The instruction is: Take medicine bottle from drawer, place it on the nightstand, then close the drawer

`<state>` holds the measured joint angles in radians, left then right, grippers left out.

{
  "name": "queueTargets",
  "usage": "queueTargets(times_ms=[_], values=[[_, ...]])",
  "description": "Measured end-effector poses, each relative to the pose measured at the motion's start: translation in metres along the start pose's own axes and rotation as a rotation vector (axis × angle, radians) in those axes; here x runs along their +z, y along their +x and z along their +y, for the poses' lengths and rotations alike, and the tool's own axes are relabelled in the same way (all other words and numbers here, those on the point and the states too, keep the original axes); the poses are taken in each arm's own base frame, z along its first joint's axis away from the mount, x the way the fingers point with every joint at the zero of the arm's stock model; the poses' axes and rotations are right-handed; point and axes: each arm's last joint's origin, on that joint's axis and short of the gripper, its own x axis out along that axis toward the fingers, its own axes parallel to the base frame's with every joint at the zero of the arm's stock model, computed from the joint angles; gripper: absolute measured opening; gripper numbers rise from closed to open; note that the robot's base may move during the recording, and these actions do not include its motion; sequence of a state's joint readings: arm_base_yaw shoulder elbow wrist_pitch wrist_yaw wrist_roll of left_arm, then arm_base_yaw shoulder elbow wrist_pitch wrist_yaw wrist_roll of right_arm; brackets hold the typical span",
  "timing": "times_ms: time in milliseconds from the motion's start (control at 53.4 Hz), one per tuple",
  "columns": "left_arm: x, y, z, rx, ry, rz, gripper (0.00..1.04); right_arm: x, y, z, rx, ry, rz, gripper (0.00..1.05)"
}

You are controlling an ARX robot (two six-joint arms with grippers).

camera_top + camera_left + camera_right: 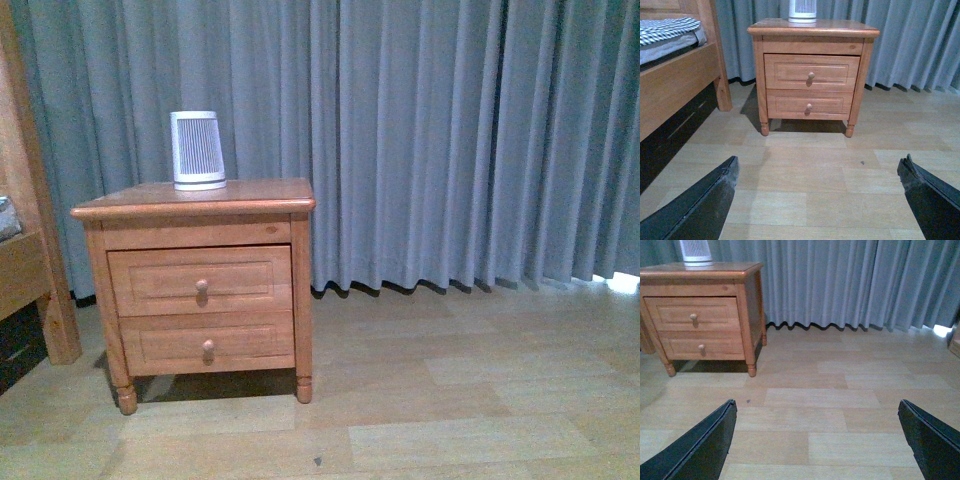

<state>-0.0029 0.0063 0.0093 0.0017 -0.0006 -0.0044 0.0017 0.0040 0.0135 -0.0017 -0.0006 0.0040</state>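
The left gripper [820, 162] stands wide open above the wooden floor [805, 175], its 2 black fingers [705, 205] far apart, holding and touching nothing. The right gripper [816, 404] is spread just as wide over bare floor, and it too holds nothing.

Far ahead on the left stands the nightstand [190, 209], with the bed frame [25, 200] just to its left and a grey curtain [450, 140] behind and to its right. The drawer [160, 280] is fully shut, its round knob [201, 286] facing out, and the lower drawer [160, 343] is shut too. The shut fronts hide what is inside, so the medicine bottle cannot be seen in any view. A white ribbed device [197, 150] stands upright on the nightstand's top, towards the back.

The front view shows neither arm. Only the left wrist view shows checked bedding [667, 27] on the bed. The right wrist view shows the nightstand's right side panel [754, 305].
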Motion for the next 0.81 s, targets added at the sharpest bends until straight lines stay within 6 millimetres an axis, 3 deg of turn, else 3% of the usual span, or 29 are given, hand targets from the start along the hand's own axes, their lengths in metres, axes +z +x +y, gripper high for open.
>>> queueTargets(times_ms=[806], values=[[0.0001,-0.0001,0.0,0.0,0.0,-0.001,0.98,0.0,0.0,0.0,0.0,0.0,0.0,0.98]])
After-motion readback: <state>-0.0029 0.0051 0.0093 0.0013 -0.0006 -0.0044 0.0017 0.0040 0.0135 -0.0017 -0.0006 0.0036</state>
